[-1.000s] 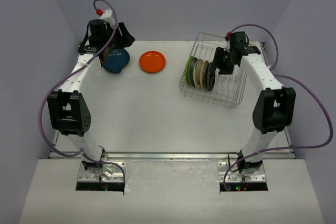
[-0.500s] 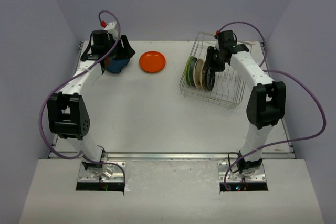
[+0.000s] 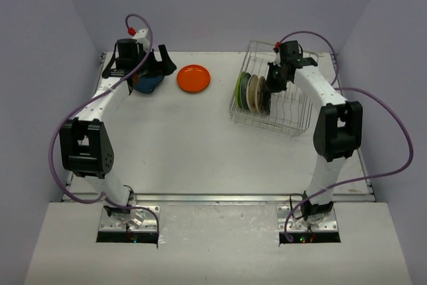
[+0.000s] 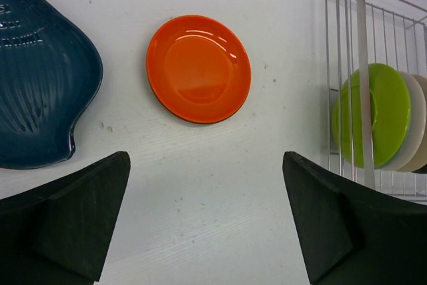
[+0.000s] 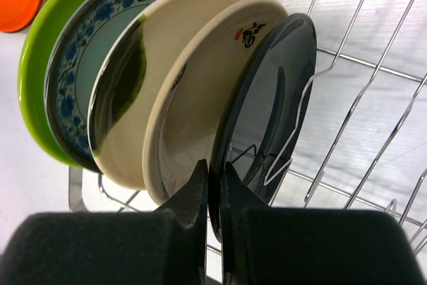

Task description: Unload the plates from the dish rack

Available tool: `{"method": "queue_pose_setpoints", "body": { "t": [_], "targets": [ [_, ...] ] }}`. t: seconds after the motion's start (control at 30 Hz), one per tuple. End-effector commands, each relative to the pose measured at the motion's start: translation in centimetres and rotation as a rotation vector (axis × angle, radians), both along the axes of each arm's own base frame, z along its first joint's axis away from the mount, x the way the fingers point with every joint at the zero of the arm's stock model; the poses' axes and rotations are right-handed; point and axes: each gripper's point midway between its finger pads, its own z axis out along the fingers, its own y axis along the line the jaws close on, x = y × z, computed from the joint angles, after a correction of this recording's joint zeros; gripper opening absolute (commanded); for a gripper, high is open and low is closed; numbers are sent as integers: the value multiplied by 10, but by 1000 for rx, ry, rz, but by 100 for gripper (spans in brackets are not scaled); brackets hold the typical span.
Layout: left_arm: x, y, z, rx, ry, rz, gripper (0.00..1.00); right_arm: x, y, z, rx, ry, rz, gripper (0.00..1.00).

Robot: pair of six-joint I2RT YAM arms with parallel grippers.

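In rack, right hand grips black plate (wrist view only); left hand released.

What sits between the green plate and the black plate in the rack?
A blue-flowered plate and two cream plates, shown in the right wrist view.

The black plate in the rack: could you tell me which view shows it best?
Right wrist: the black plate appears close up, its rim pinched by the right gripper. Top external shows only a dark sliver; left wrist misses it.
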Motion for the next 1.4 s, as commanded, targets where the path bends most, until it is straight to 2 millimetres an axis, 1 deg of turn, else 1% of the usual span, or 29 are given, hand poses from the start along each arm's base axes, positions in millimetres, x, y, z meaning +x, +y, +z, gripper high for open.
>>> {"method": "queue_pose_setpoints", "body": {
  "t": [0.0,0.03,0.13,0.27,0.37,0.4,0.43,0.5,0.53,0.57,0.6,0.63,0.67,0.7,0.77,0.87,0.9,0.93,0.97,1.0,1.07,1.2,1.27,1.37],
  "targets": [
    [-14,-9,41,-27,-78,-48,100,-18,28,60,127,-94,132,0],
    [-16,-10,45,-30,-81,-49,100,-17,26,71,121,-121,131,0],
    [-22,-9,63,-29,-107,-43,100,-15,18,113,136,-217,129,0],
    [-33,-11,86,-37,-138,-61,100,-17,12,162,232,-308,140,0],
    [-44,-17,103,-50,-161,-103,100,-30,15,191,311,-366,244,0],
    [-51,-20,109,-56,-171,-130,100,-39,23,198,348,-382,315,0],
    [-56,-23,113,-63,-176,-151,100,-50,28,206,349,-425,410,0],
    [-71,-33,122,-85,-187,-223,100,-74,37,213,279,-529,595,0],
    [-77,-37,124,-90,-188,-249,100,-81,39,212,212,-572,658,0],
    [-85,-40,126,-96,-189,-278,100,-86,44,207,78,-646,775,0],
    [-96,-48,129,-118,-189,-335,100,-107,56,201,12,-683,863,0],
    [-103,-52,131,-131,-187,-369,100,-113,50,196,-61,-717,901,0],
    [-111,-57,130,-148,-171,-398,100,-127,63,192,-109,-755,984,0],
    [-121,-62,129,-171,-151,-434,100,-142,70,184,-206,-813,1072,0],
    [-136,-70,129,-197,-128,-487,100,-162,79,167,-392,-916,1202,0],
    [-153,-82,121,-201,-90,-538,100,-177,86,147,-602,-1035,1311,0],
    [-157,-87,115,-187,-78,-556,100,-178,89,147,-656,-1084,1337,0],
    [-164,-98,109,-173,-60,-584,100,-184,91,137,-685,-1091,1360,0],
    [-170,-105,102,-159,-39,-606,100,-189,93,133,-715,-1109,1378,0],
    [-177,-110,95,-148,-16,-625,100,-194,97,133,-749,-1138,1395,0],
    [-190,-124,83,-144,17,-673,100,-199,103,128,-837,-1201,1441,0],
    [-206,-133,64,-167,83,-736,100,-210,112,121,-999,-1327,1528,0],
    [-214,-138,55,-184,123,-769,100,-217,117,115,-1054,-1404,1552,0],
    [-221,-142,40,-189,176,-792,100,-224,122,109,-1133,-1500,1580,0]
  ]
}}
